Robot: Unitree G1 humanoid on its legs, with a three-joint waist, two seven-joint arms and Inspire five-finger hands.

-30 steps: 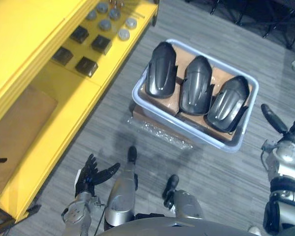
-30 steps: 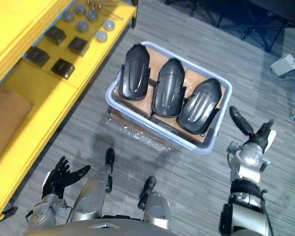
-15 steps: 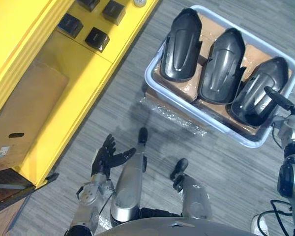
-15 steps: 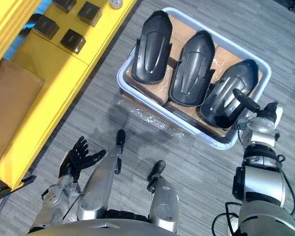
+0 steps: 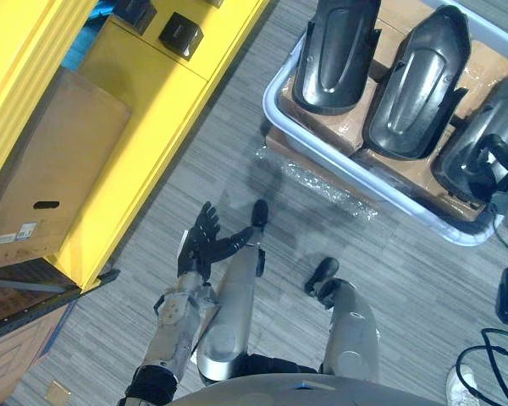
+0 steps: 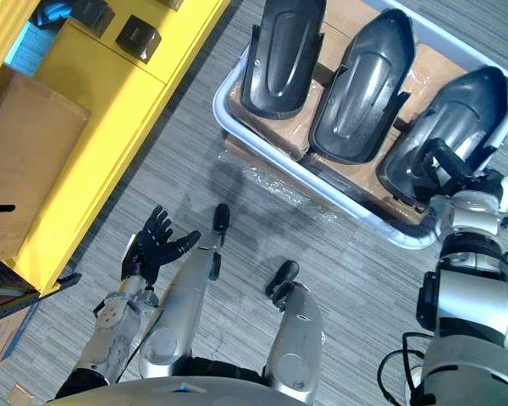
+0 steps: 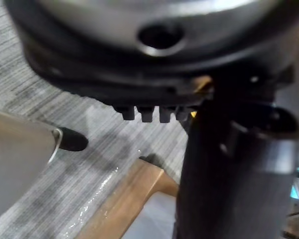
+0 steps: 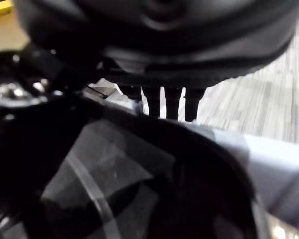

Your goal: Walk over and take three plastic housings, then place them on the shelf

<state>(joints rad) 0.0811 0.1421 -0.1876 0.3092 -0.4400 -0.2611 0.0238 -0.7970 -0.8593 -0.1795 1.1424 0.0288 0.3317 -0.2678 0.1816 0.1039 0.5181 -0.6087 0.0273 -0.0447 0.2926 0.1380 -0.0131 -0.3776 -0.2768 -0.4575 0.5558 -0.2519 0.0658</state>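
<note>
Our right hand is down on the rightmost housing, and we cannot tell whether it grips. Left hand hangs above the floor, fingers spread, empty. Yellow shelf on our left, near it the pale bin, all three inside: middle housing and left housing too.
</note>
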